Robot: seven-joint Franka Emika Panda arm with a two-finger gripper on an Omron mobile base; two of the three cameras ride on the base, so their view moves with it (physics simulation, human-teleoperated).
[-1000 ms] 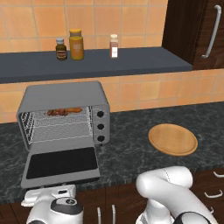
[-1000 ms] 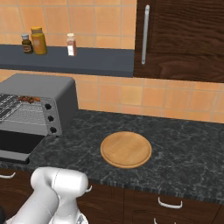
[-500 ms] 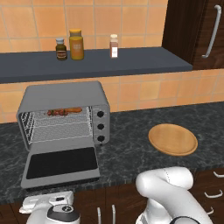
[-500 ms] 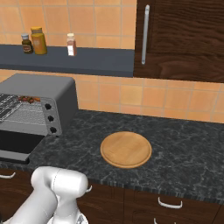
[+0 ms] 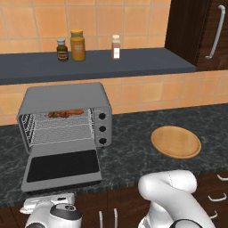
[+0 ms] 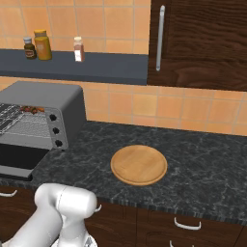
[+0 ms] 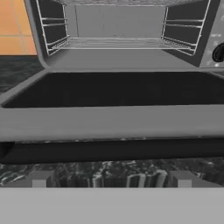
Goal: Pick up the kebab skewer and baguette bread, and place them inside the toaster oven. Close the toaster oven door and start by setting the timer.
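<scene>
Fingers (image 7: 41, 178) of the claw (image 7: 111, 179) stand wide apart and grasp nothing; we see their two grey tips low in the hand view, hovering just off the front edge of the speckled dark counter (image 7: 109, 173), just in front of the free edge of the toaster oven door (image 7: 109, 122). We see that door folded fully down and lying flat, its black glass facing up, with the bar handle along its near edge. Beyond it the toaster oven (image 5: 67, 116) stands open, a boxy grey unit with a wire rack (image 5: 60, 129) inside and three black knobs (image 5: 103, 128) stacked on its right panel. On the rack, toward the back, we find the kebab skewer (image 5: 59, 114) with its dark red and brown chunks, and just beside it, to its right, the orange-brown baguette bread (image 5: 75, 111); whether the two touch we cannot tell. Well to the right of the oven, a round wooden plate (image 5: 175, 141) rests on the counter. Above the oven, a dark shelf (image 5: 133, 62) carries a small dark jar (image 5: 62, 50), a taller orange jar (image 5: 77, 45) and a pale shaker (image 5: 116, 46). We see orange tiles behind them, and a dark wooden cabinet (image 6: 202, 43) with a long metal handle (image 6: 159, 37) at the upper right.
</scene>
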